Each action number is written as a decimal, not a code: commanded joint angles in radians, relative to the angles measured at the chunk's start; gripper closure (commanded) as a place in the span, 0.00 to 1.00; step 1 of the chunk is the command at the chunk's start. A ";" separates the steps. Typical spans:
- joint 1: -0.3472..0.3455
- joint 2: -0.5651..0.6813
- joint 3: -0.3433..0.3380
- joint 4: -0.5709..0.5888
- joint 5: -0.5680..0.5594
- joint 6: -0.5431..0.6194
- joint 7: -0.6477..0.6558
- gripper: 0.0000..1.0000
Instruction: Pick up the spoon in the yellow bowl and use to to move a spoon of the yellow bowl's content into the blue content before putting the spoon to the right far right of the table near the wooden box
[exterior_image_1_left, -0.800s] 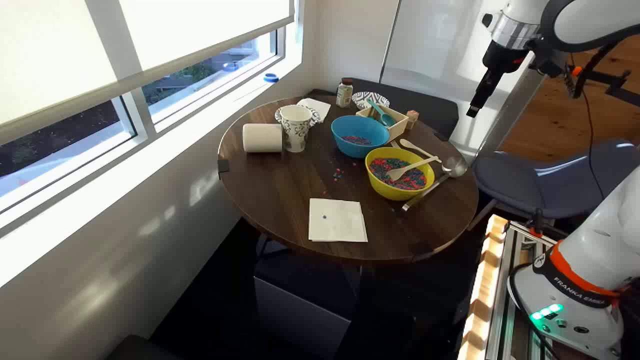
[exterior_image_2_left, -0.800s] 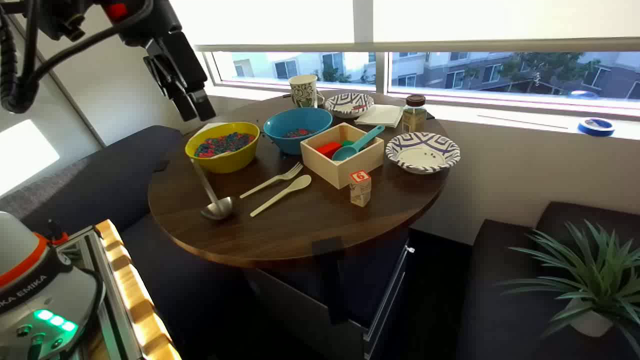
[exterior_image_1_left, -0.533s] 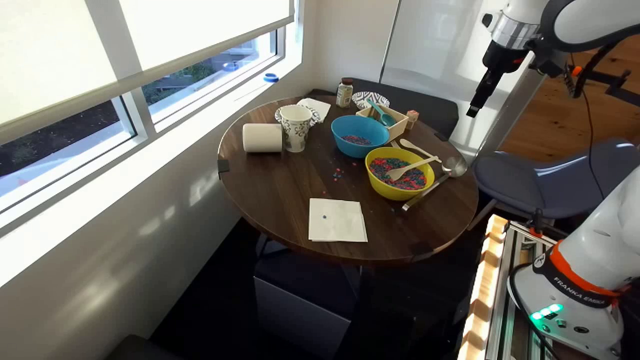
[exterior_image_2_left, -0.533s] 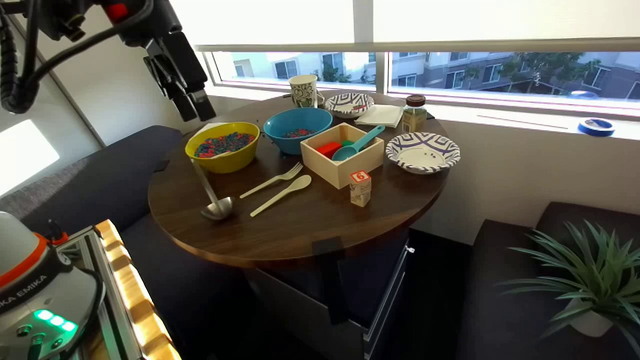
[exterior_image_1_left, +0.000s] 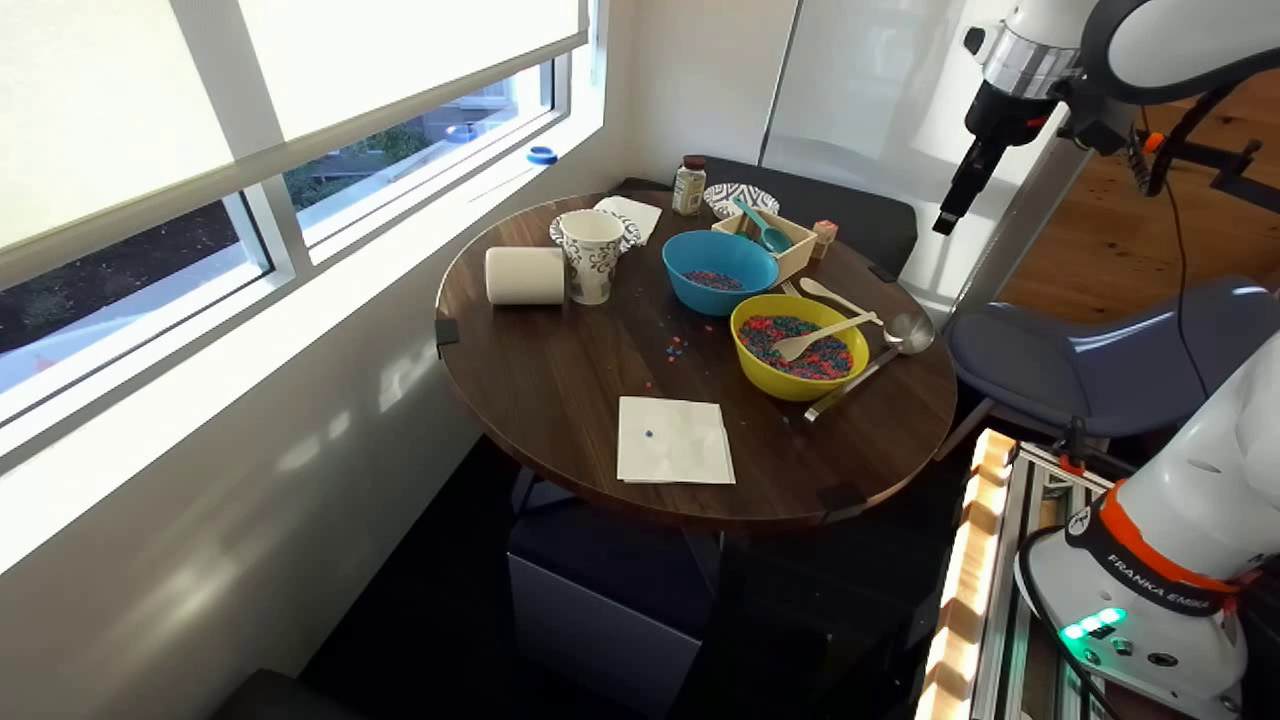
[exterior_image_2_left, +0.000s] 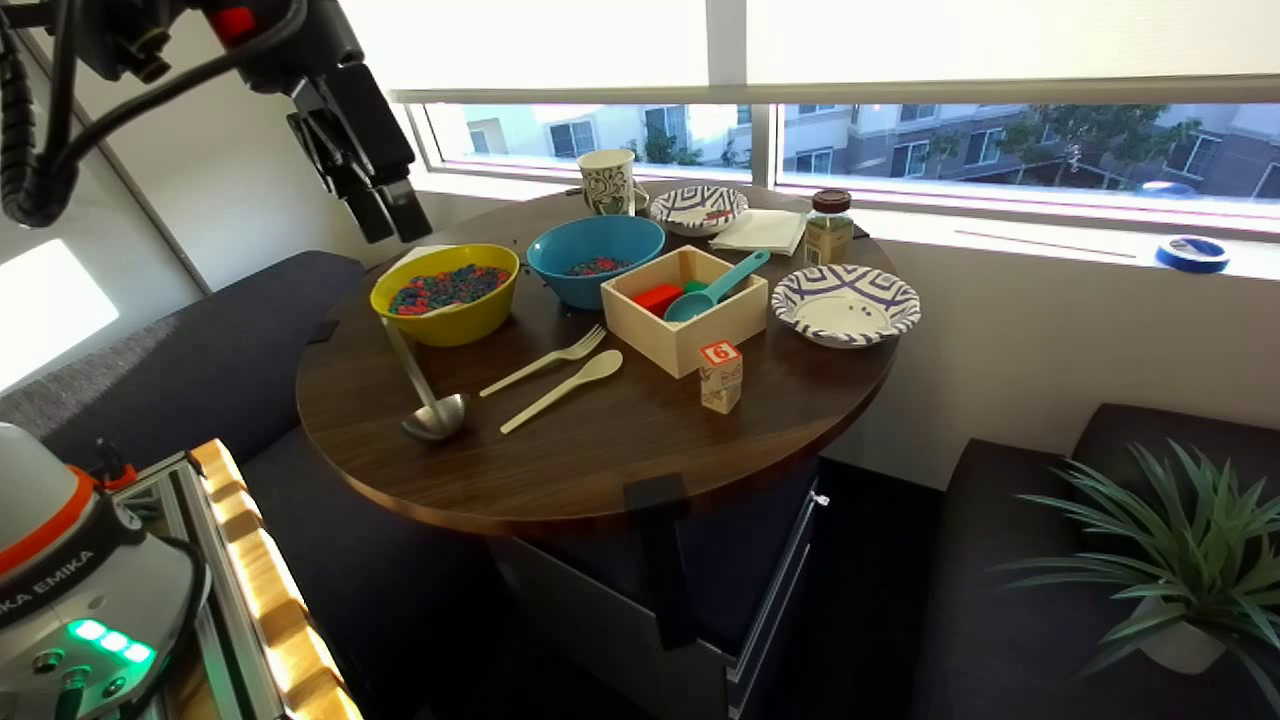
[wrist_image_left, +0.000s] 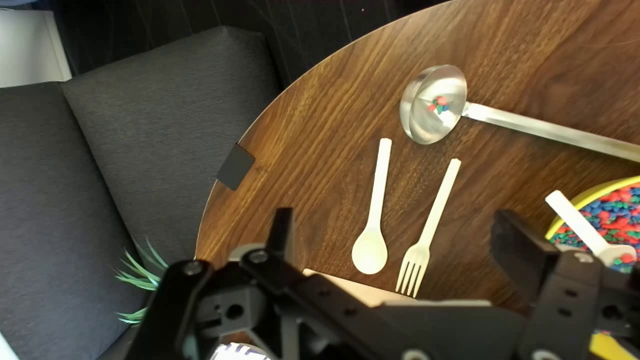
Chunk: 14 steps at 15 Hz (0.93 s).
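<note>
You are probably working on the pick-up: the pale spoon (exterior_image_1_left: 830, 330) is leaning in the yellow bowl (exterior_image_1_left: 778, 384), its head resting on the contents (wrist_image_left: 615, 212) and its handle jutting past the rim. Your gripper (wrist_image_left: 394, 222) is hanging well above the table (exterior_image_1_left: 570, 400), its 2 fingers standing wide apart and pinching nothing. The next move is likely calling for a shift over that handle, then a descent straddling it without knocking the rim. The blue bowl (exterior_image_1_left: 705, 301) is standing just beside, awaiting 1 spoonful; the wooden box (exterior_image_2_left: 640, 330) is marking the final spot.

A 2nd spoon (wrist_image_left: 376, 212) is lying near a fork (wrist_image_left: 428, 232), both looking matte, so you are risking a mix-up. The ladle (wrist_image_left: 492, 115) is gleaming like steel. The bowls are looking like smooth plastic, the contents are showing as small red, blue and green bits, and the round table is displaying wood grain.
</note>
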 joint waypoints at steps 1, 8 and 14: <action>0.013 -0.001 -0.010 0.003 -0.007 -0.006 0.006 0.00; 0.013 -0.001 -0.010 0.003 -0.007 -0.006 0.006 0.00; 0.146 0.032 -0.002 -0.030 0.060 -0.015 -0.140 0.00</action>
